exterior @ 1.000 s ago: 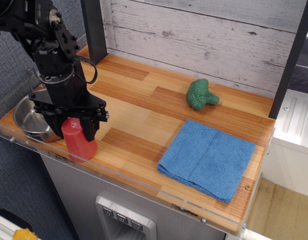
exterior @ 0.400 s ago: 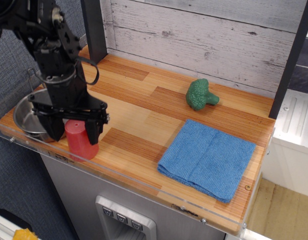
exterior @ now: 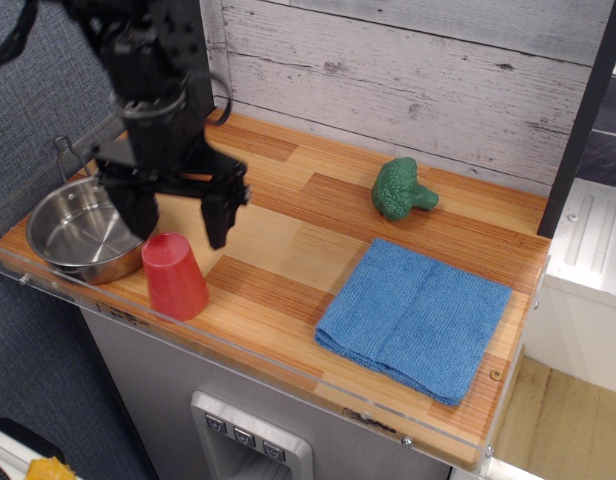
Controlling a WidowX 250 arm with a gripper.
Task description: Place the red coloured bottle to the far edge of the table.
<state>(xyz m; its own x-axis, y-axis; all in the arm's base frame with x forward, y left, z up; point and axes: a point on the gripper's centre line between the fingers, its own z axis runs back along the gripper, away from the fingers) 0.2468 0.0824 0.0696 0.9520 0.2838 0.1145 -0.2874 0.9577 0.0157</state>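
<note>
Red coloured bottle (exterior: 175, 277) stands upside down on the desk (exterior: 288, 250), with its narrow end up and its wide end on the wood. It is at the near left part of the desk, close behind the clear acrylic rim (exterior: 238, 352) at the front edge. Just to its left is a steel pan (exterior: 78, 233), which looks empty inside, and the two are very near each other; I cannot tell if they touch.

The black pincer (exterior: 181, 218) hangs above the bottle and a little behind it. Its two fingers are spread wide apart, one on the left side and one on the right side, and they hold nothing. The fingertips are clear of the bottle, so the bottle stands free by itself.

A green broccoli (exterior: 401, 189) lies further back on the desk, toward the right, near the grey-white plank wall (exterior: 408, 70). A folded blue cloth (exterior: 416, 316) lies flat at the near right part, well apart from the bottle. Between the bottle and the cloth the wooden planks are bare. Under the desk is a grey cabinet (exterior: 188, 400).
</note>
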